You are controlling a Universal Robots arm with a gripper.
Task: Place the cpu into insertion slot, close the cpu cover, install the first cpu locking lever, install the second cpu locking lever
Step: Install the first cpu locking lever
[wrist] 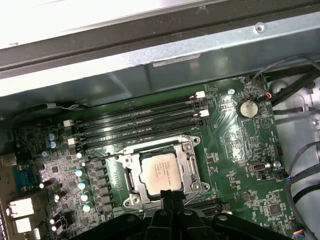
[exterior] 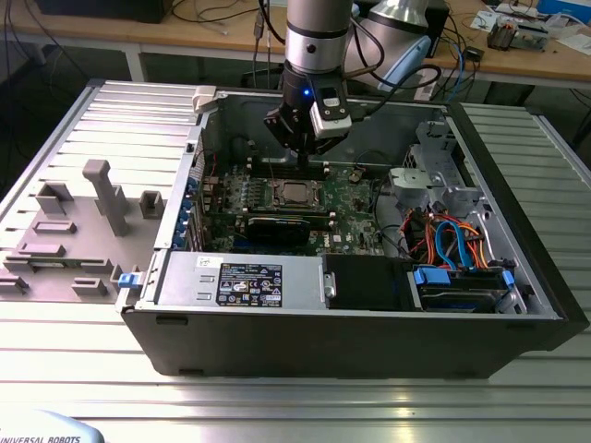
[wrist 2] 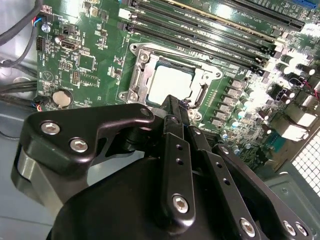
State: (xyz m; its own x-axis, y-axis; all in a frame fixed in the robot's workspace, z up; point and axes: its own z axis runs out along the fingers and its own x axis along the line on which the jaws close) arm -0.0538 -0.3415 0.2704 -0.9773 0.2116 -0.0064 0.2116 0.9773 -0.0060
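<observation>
Slatted metal tabletop (exterior: 277,406) is carrying an open computer case (exterior: 369,337). Mid-frame in the exterior view, the cpu (exterior: 295,193) is lying seated in the insertion slot (exterior: 318,195), just below the hand (exterior: 303,159), whose fingers are pinching together, holding nothing.

Exterior view: we get bright, even room light; the table (exterior: 369,406) glares at 6 o'clock, the case (exterior: 369,346) interior sits shaded. Second wrist view: the cpu (wrist 2: 167,82) blows out white, the gripper (wrist 2: 174,102) reads near-black. First wrist view: we see sheen on the motherboard (wrist: 235,145).
</observation>
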